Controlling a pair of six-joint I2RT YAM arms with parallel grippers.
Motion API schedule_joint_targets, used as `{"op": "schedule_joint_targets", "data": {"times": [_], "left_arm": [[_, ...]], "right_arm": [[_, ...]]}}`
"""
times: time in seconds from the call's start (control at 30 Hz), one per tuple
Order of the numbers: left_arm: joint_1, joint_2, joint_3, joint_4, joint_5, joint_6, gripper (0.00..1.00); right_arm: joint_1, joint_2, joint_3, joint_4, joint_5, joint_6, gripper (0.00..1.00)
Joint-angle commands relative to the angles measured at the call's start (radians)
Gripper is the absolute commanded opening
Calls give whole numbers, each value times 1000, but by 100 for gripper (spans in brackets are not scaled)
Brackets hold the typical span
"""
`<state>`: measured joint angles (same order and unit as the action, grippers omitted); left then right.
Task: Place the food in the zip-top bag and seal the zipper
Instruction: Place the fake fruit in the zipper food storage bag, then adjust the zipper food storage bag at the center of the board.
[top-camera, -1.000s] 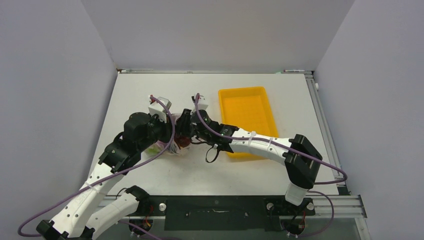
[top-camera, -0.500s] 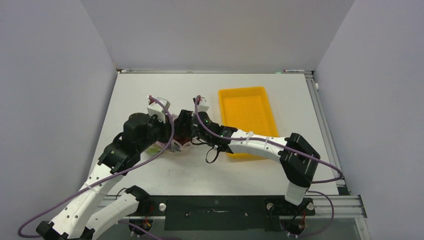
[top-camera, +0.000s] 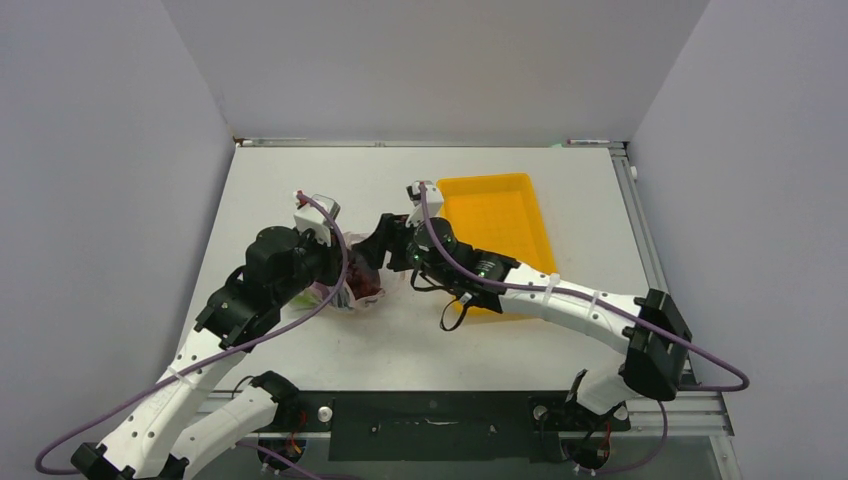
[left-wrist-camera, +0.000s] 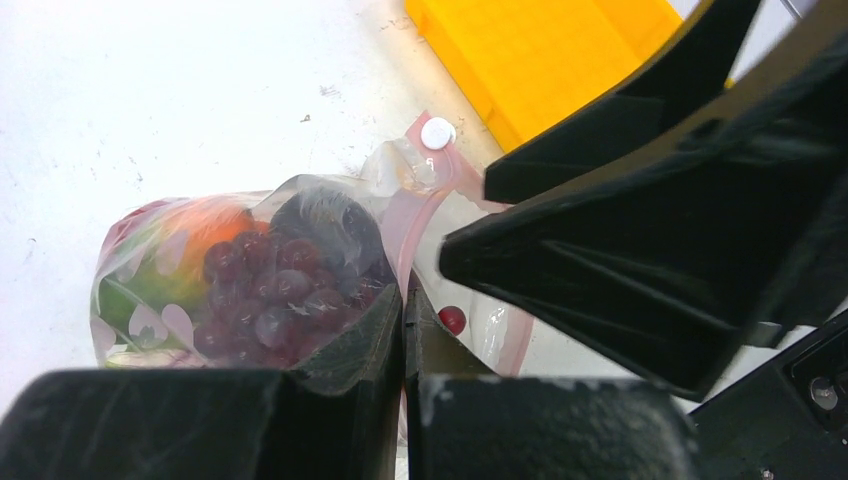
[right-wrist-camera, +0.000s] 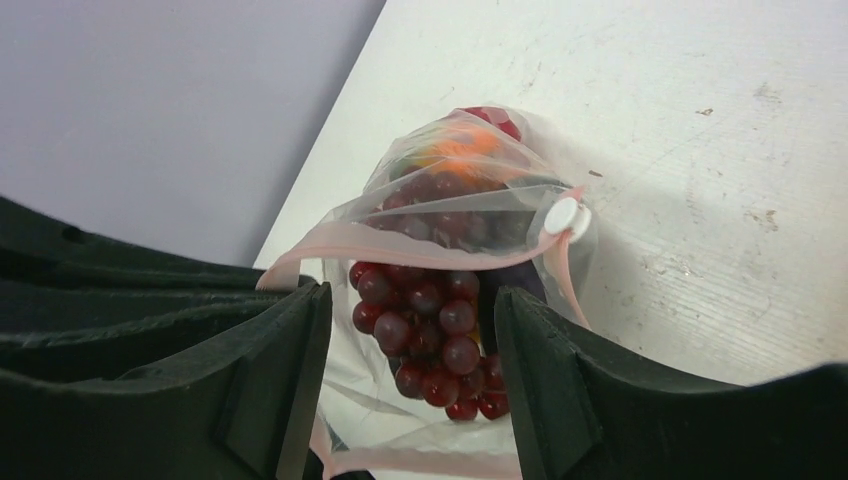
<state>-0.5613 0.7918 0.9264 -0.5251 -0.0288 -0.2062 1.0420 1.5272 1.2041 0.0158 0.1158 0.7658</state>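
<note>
The zip-top bag (left-wrist-camera: 330, 205) lies on the white table with its mouth open, and the food shows through it: purple-red grapes (right-wrist-camera: 432, 322), an orange piece (left-wrist-camera: 215, 228), green pieces (left-wrist-camera: 125, 295) and a dark eggplant (left-wrist-camera: 325, 220). My left gripper (left-wrist-camera: 403, 300) is shut on the pink zipper (left-wrist-camera: 410, 230) at the mouth edge. My right gripper (right-wrist-camera: 410, 300) stands open just outside the mouth, the grapes lying between its fingers (right-wrist-camera: 545, 350) without touching them. A white slider (right-wrist-camera: 563, 215) sits at one end of the zipper. From above, the bag (top-camera: 362, 287) lies between both grippers.
The yellow tray (top-camera: 520, 190) stands right of the bag, behind my right arm, with nothing in it. A grey side wall runs along the table's left edge. My right gripper's fingers (left-wrist-camera: 640, 200) fill the right side of the left wrist view.
My right gripper has drawn back from the bag toward the tray, its elbow swinging out to the right. The grapes stay in the bag's mouth. The left arm has not moved.
</note>
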Motion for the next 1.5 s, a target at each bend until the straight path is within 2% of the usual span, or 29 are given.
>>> {"op": "schedule_joint_targets", "data": {"times": [0.0, 0.37, 0.83, 1.1, 1.33, 1.47], "left_arm": [[-3, -3, 22, 41, 6, -10, 0], [-3, -4, 21, 41, 7, -10, 0], [-3, -3, 23, 40, 9, -9, 0], [-4, -5, 22, 37, 10, -9, 0], [-5, -6, 22, 39, 10, -7, 0], [-5, -5, 25, 34, 9, -1, 0]], "right_arm": [[5, -112, -37, -48, 51, -56, 61], [2, -223, -184, -74, 103, -29, 61], [-17, -116, -306, 91, 26, 97, 54], [-40, -62, -308, 148, 10, 134, 39], [-47, -68, -296, 148, 11, 123, 6], [-46, -119, -295, 134, 23, 102, 5]]}}
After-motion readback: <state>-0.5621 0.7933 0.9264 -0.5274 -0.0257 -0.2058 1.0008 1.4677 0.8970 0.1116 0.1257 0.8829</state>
